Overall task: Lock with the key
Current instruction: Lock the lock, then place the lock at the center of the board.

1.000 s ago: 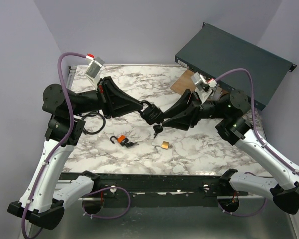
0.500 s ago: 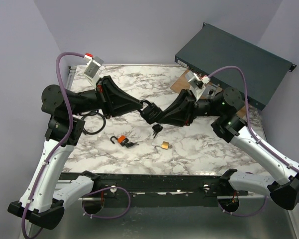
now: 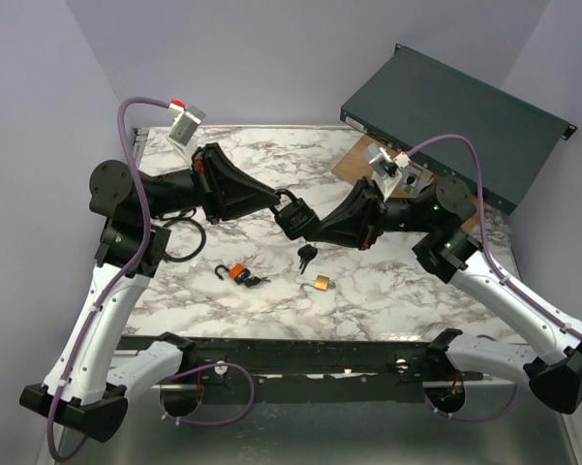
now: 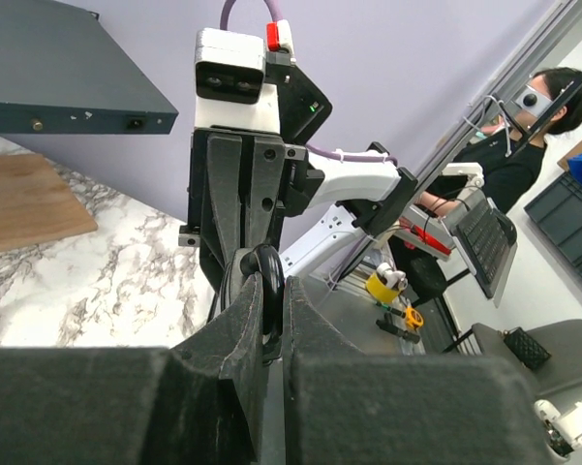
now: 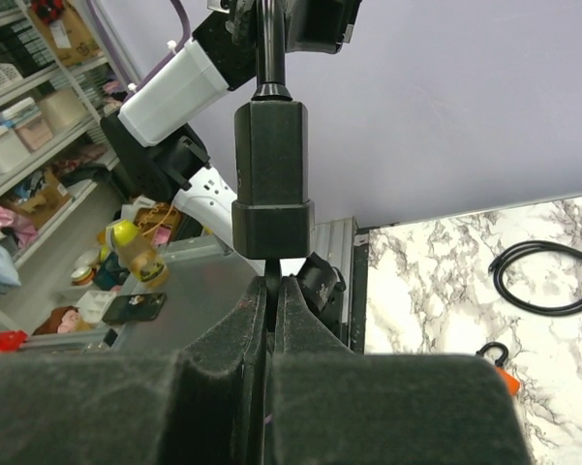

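A black padlock (image 3: 292, 215) is held up over the middle of the table between both arms. My left gripper (image 3: 287, 205) is shut on its shackle (image 4: 262, 276), which shows as a dark ring between the fingers in the left wrist view. My right gripper (image 3: 318, 231) is shut on the key (image 5: 274, 278), whose blade runs up into the bottom of the lock body (image 5: 271, 174). Black-headed spare keys (image 3: 305, 257) show just below the lock; I cannot tell whether they hang or lie on the marble.
An orange padlock (image 3: 237, 274) with an open shackle and a small brass padlock (image 3: 321, 283) lie on the marble near the front. A black cable loop (image 3: 179, 237) lies at the left. A dark network switch (image 3: 455, 107) and a wooden board (image 3: 353, 160) are at the back right.
The lock has moved slightly towards the back. The right wrist has shifted left, closer to the lock, and the left arm has moved a little to the right. Both grips hold.
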Controlling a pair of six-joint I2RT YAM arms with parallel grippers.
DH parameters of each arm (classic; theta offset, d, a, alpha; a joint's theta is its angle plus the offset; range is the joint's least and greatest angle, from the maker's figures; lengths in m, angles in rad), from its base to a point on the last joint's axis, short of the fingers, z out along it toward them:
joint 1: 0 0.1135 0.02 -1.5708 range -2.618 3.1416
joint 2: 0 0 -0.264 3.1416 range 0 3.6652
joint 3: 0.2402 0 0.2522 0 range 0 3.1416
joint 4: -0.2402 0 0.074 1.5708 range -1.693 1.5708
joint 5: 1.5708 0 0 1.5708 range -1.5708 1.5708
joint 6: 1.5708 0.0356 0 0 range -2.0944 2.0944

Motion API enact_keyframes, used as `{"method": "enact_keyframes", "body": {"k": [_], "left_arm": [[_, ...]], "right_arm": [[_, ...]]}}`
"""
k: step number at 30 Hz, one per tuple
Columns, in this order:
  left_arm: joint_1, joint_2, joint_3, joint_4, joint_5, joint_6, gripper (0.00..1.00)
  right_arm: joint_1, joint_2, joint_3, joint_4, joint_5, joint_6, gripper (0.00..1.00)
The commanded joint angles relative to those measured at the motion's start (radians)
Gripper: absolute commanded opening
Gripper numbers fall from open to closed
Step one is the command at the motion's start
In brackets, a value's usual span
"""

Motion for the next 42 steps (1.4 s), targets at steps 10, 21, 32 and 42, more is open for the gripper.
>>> {"method": "enact_keyframes", "body": {"k": [10, 21, 32, 42], "left_arm": [[0.053, 0.013, 0.08, 0.147, -0.022, -0.028, 0.0], [0.127, 0.016, 0.051, -0.129, -0.248, 0.12, 0.0], [-0.023, 0.229, -0.243, 0.062, -0.589, 0.082, 0.0], [-0.162, 0.684, -0.174, 0.273, -0.718, -0.02, 0.0]], "right_arm": [[-0.006, -0.061, -0.083, -0.107, 0.068, -0.058, 0.01], [-0.007, -0.073, -0.093, -0.438, 0.535, -0.169, 0.01], [-0.007, 0.147, 0.042, -0.696, 1.243, -0.149, 0.01], [-0.008, 0.215, 0.056, -0.755, 1.516, -0.082, 0.01]]}}
